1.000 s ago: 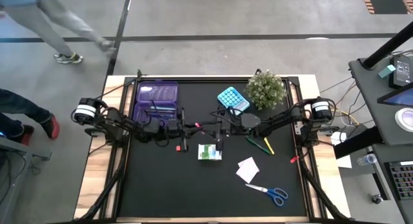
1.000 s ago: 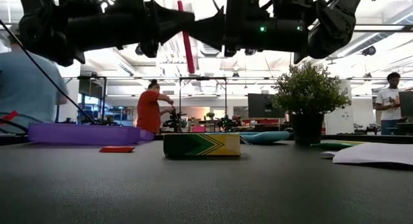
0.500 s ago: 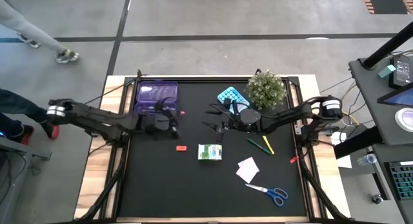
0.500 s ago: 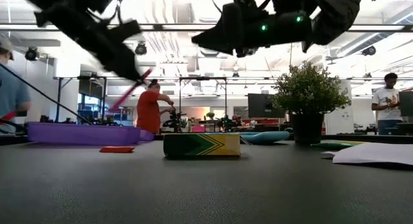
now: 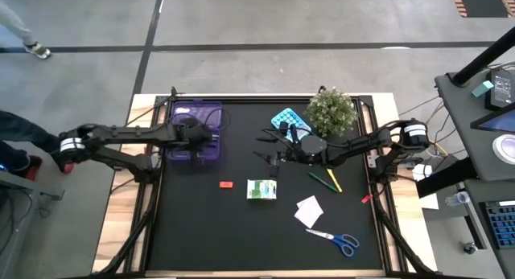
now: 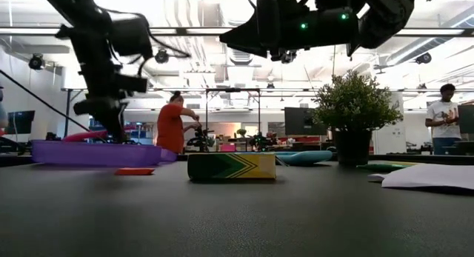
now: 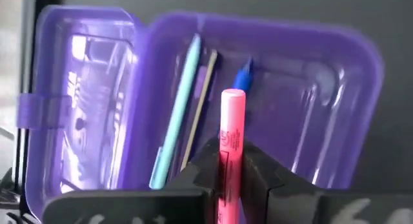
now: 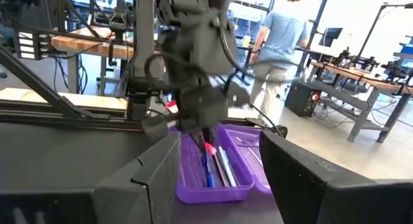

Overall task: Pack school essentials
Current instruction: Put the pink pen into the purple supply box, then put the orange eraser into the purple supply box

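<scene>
I see the black worktop (image 5: 201,231) with the purple case (image 5: 195,126) open at its back-left. Left tool (image 5: 195,137) is over the case, pinching a pink pen (image 7: 230,153); teal pen (image 7: 174,114) and blue pen (image 7: 243,74) lie inside. Right tool (image 5: 269,158) hovers mid-worktop, fingers spread, empty. Green-white pack (image 5: 261,189), paper square (image 5: 309,211), scissors (image 5: 336,240) and red eraser (image 5: 226,183) sit on the worktop.
</scene>
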